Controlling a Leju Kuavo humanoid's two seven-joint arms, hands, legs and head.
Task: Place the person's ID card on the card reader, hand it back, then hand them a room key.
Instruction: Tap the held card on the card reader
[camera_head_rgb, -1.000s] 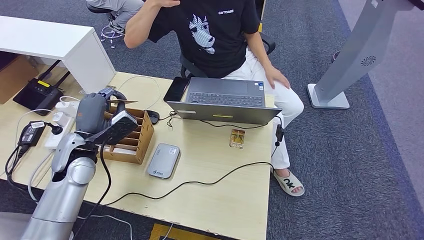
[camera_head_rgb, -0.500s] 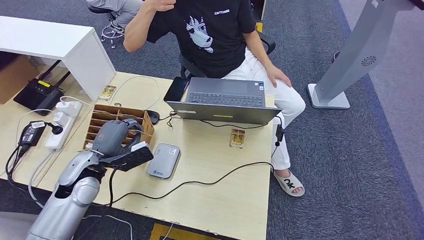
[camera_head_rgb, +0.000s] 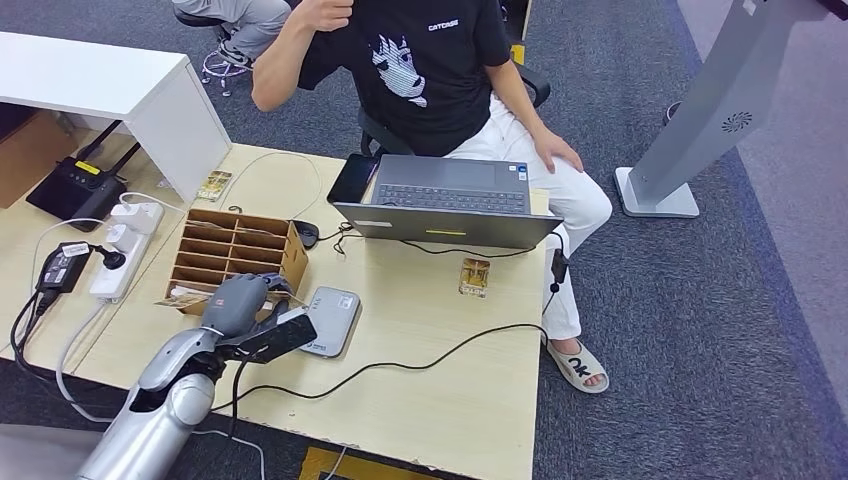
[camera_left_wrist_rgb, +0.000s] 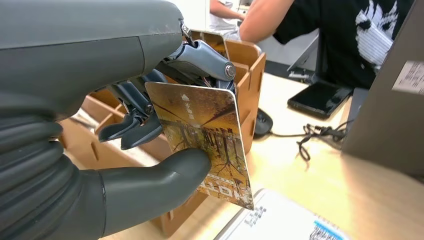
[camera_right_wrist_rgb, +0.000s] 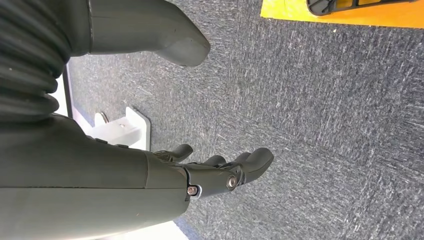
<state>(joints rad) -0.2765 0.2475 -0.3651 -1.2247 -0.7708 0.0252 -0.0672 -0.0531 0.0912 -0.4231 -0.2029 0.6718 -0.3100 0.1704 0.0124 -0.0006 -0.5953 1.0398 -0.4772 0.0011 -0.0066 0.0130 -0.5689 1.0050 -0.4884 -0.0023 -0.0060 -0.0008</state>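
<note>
My left hand pinches a card printed with an autumn-tree picture between its thumb and fingers. The hand hovers at the near corner of the wooden slotted box, just left of the grey card reader. A second, amber card lies on the desk in front of the laptop. The seated person faces me across the desk. My right hand hangs over grey carpet with its fingers apart and nothing in them.
A third small card lies at the desk's far left corner. A dark phone sits beside the laptop. A black cable snakes across the desk. A power strip and a router lie to the left.
My left hand has come down and toward me from above the back of the wooden box to its near corner beside the reader, still holding the card.
</note>
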